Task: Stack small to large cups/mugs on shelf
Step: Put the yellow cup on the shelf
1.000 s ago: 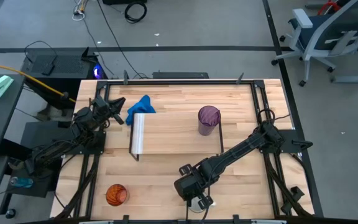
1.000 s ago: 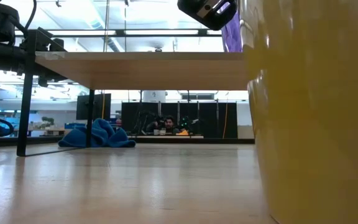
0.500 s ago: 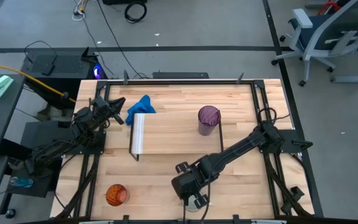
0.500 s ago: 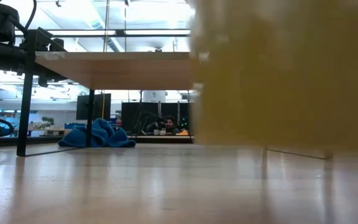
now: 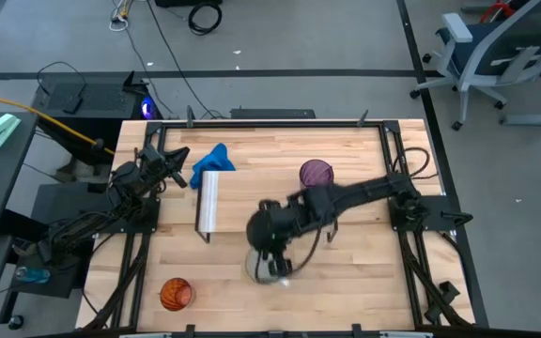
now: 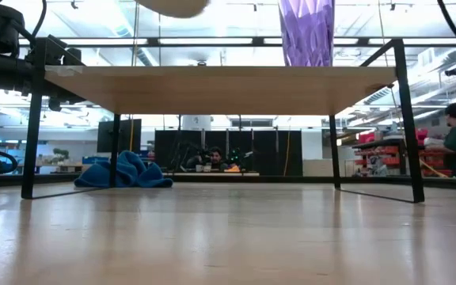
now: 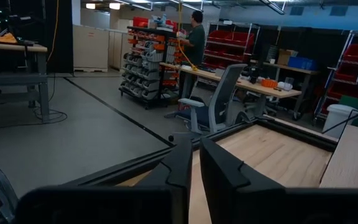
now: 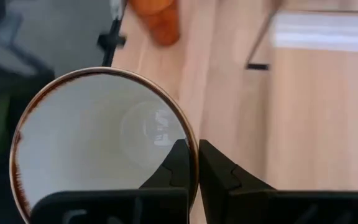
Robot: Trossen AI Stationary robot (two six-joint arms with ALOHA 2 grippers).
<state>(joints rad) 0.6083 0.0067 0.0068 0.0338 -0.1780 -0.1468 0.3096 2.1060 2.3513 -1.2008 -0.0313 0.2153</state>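
My right gripper (image 5: 272,261) is shut on the yellow mug (image 5: 265,268), in the air in front of the shelf (image 5: 280,214), near its middle. The mug's brown-edged rim and white inside fill the right wrist view (image 8: 104,143). In the low view only its bottom (image 6: 172,6) shows, at the top. The purple tumbler (image 5: 316,174) stands upright on the shelf board (image 6: 212,89), toward the right. The orange cup (image 5: 177,294) stands on the table's near left. My left gripper (image 5: 181,164) is shut and empty at the far left. My right gripper pinches the mug's wall at the rim (image 8: 188,134), one finger inside the mug and one outside. The fingers come from above, pointing down. The mug hangs below them, mouth up, lifted clear of the table.
A blue cloth (image 5: 212,160) lies crumpled on the table by the shelf's far left corner and shows under the shelf in the low view (image 6: 125,170). The shelf's white end panel (image 5: 208,202) faces left. People sit at benches in the room behind the table.
My right gripper has risen from the table's near edge and gone toward the far edge and a little left, toward the shelf, carrying the mug. The mug, which stood close in front of the low camera, is now lifted clear of the table.
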